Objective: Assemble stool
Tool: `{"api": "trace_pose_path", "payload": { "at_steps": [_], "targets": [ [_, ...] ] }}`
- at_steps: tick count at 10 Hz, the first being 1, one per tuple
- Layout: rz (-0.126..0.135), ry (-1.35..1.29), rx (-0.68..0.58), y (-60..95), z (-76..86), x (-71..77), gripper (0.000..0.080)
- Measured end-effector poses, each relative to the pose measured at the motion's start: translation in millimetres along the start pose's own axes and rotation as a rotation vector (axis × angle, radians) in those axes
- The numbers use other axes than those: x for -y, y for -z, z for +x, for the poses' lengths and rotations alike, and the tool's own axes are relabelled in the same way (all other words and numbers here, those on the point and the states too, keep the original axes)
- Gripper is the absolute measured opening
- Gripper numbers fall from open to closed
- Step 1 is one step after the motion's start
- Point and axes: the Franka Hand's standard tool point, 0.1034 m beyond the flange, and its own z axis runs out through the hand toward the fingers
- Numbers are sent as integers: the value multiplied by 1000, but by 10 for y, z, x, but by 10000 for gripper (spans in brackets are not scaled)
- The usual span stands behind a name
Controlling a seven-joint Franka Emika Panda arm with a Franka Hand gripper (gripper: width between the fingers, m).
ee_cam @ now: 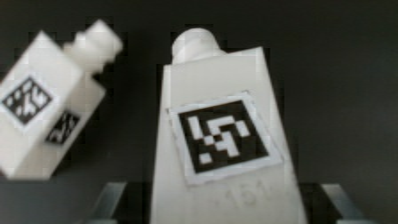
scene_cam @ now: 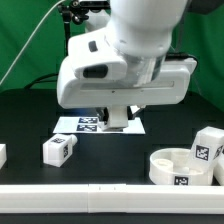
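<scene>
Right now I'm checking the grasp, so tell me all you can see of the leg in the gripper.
The held leg is a chunky white plastic block ending in a rounded peg, with a black-and-white square tag on its broad face. The gripper is shut on the end opposite the peg. A second leg lies beside it, apparently apart.

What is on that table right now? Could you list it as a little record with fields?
arm: white robot arm low over the marker board
fingers: closed on a white stool leg, one finger on each side
held leg: bears a black-and-white tag facing the wrist camera
second leg: lies loose just beside the held one
third leg: on the black table, toward the exterior view's left
round seat: white disc at the exterior view's right
fourth leg: leaning on the seat
front edge: long white bar
</scene>
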Motion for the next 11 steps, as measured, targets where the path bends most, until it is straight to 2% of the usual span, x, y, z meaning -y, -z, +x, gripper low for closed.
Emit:
{"api": "trace_pose_path", "payload": {
  "at_steps": [1,2,3,4,6,7,8,11],
  "targets": [
    [-5,-1,-52,2,15,-13,327],
    [10,-54,-115,0,22,-21,327],
    [64,-151,-123,-29,-59,-14,327],
    [121,-221,-174,1,-58,32,327],
    [170,-270,-302,133,0,132,327],
    [169,-280,-362,191,32,148,327],
    [141,-288,-454,189,72,103,327],
    [82,-313,-658,171,91,40,327]
  ]
}}
